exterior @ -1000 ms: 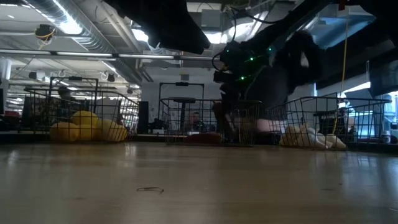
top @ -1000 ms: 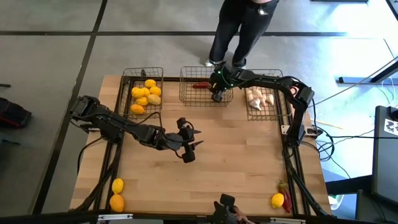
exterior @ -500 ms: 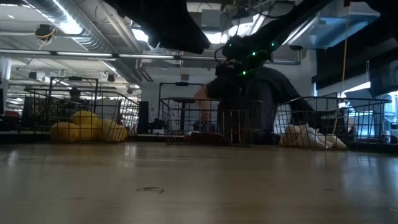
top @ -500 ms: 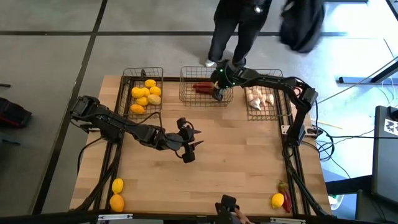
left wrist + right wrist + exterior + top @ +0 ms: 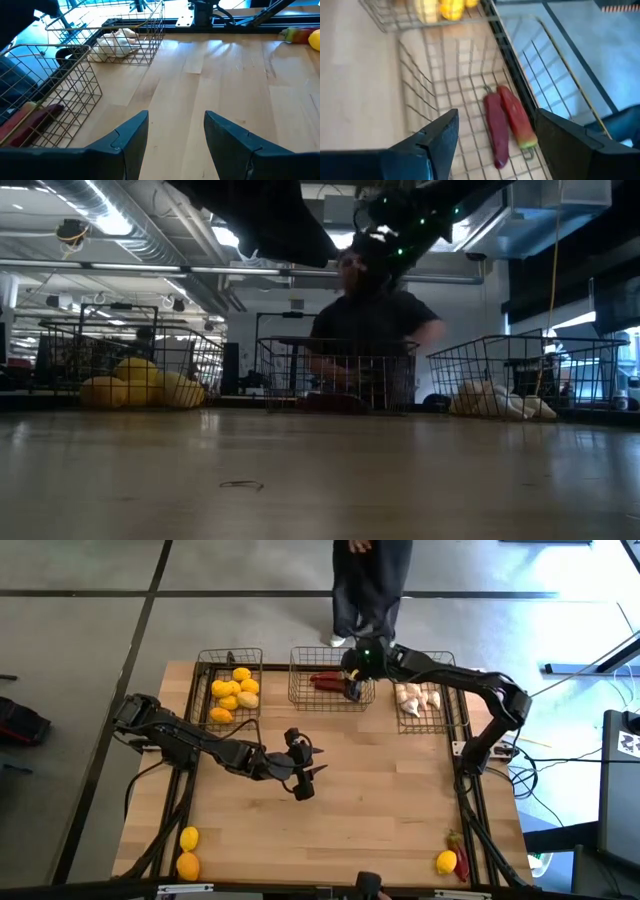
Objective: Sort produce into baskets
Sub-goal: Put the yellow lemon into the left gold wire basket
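Three wire baskets stand along the far edge. The left basket (image 5: 232, 690) holds lemons, the middle basket (image 5: 300, 690) holds two red chili peppers (image 5: 507, 125), and the right basket (image 5: 445, 705) holds garlic bulbs (image 5: 415, 697). My right gripper (image 5: 352, 690) hangs open above the middle basket, with the peppers lying on the basket floor below its fingers (image 5: 496, 120). My left gripper (image 5: 305, 778) waits open over the middle of the table, holding nothing (image 5: 176, 125).
Two loose lemons (image 5: 188, 852) lie at the near left corner. A lemon (image 5: 446, 861) and a chili pepper (image 5: 457, 843) lie at the near right corner. A person (image 5: 370, 590) stands just beyond the far edge, behind the middle basket.
My right gripper has risen from low inside the middle basket to above its rim. The peppers stay on the basket floor. The person behind the table has shifted.
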